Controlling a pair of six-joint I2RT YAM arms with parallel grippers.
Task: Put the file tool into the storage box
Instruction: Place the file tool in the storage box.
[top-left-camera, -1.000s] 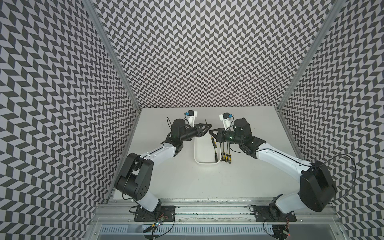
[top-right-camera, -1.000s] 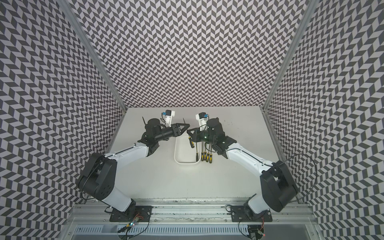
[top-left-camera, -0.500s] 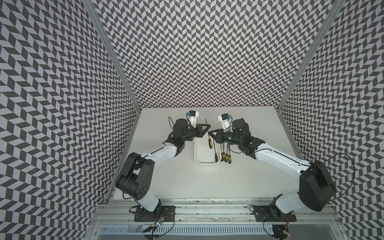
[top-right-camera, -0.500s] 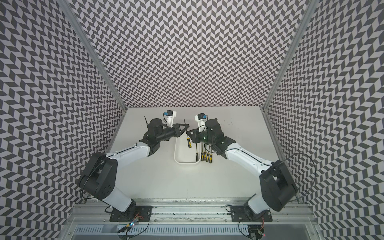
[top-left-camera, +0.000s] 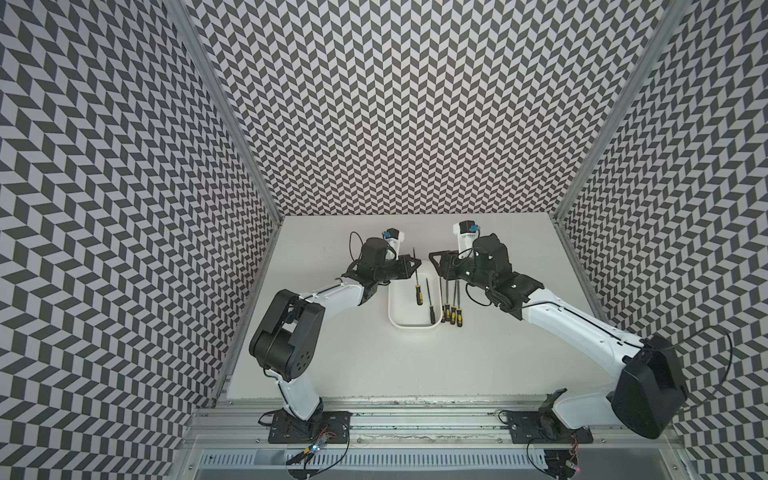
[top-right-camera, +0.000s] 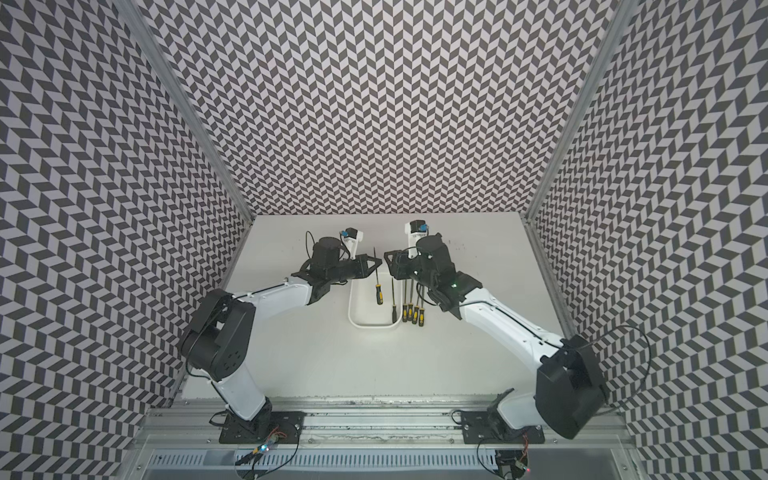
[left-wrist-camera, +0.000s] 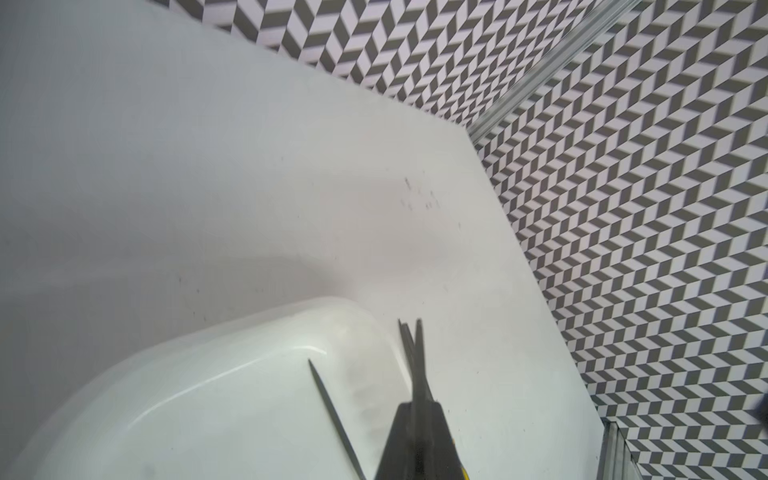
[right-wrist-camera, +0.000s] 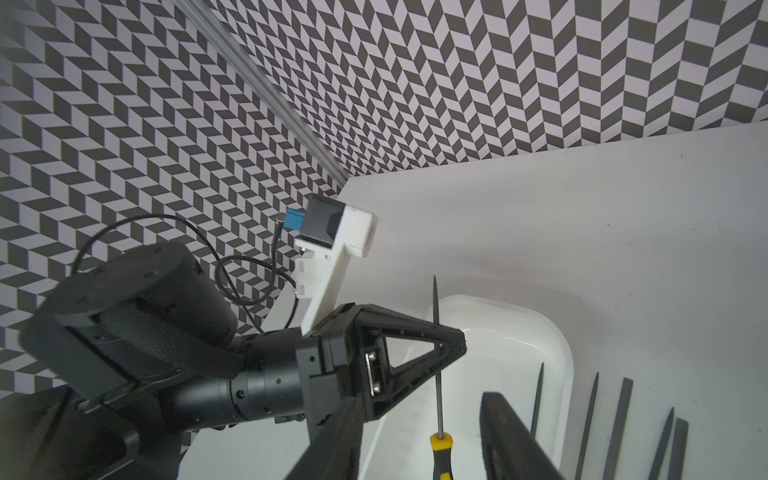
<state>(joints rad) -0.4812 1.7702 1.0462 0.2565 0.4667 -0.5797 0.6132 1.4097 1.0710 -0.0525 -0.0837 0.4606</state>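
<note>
The file tool (top-left-camera: 417, 284) has changed hands. The left gripper (top-left-camera: 417, 263) is now pinching its thin metal part and holding it over the far end of the storage box (top-left-camera: 411, 326), near the table's middle, so it can drop in. The right gripper (right-wrist-camera: 419, 415) is spreading open and letting go.

The white worktop (top-left-camera: 374, 365) carries the storage box (top-left-camera: 411, 327), with a row of files (top-left-camera: 453, 311) just beside it.

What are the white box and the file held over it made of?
Storage box: probably plastic, glossy white, with soft highlights on its rounded rim. File: blade looks like dull grey metal; the black-and-yellow handle seems plastic or rubber.
</note>
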